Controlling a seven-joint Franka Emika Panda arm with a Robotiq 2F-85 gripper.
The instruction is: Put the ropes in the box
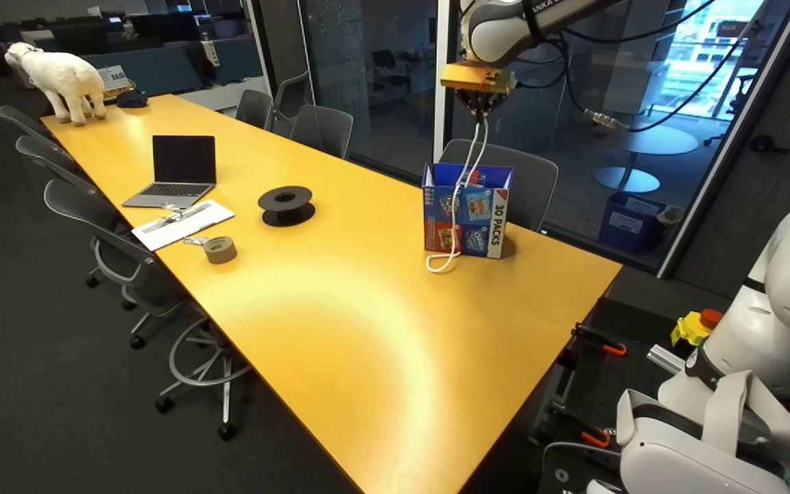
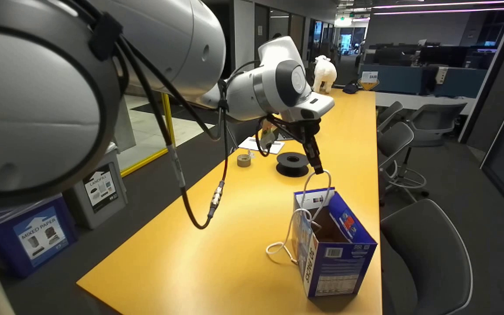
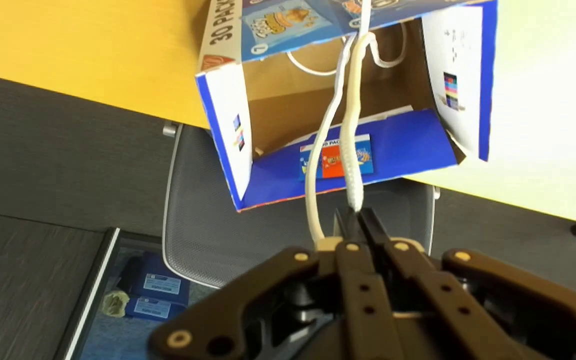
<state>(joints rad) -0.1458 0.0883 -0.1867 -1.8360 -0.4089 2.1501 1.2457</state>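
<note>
The blue printed box (image 1: 498, 226) stands upright with its top open near the table's edge, as both exterior views show. Above it, my gripper (image 3: 357, 214) is shut on a white rope (image 3: 350, 130), which hangs down in two strands. Part of the rope runs over the box's front wall and ends in a loop (image 1: 439, 271) on the table outside. In the wrist view, more white cord (image 3: 313, 71) curls inside the box; whether it belongs to the held rope I cannot tell. My fingertips in an exterior view (image 2: 319, 168) are higher than the box rim.
A black spool (image 1: 286, 206), a tape roll (image 1: 220, 250), a white board (image 1: 184, 225) and a laptop (image 1: 184, 165) lie further along the table. Close behind the box is a grey chair (image 2: 429, 253). A toy sheep (image 1: 62, 79) stands at the far end.
</note>
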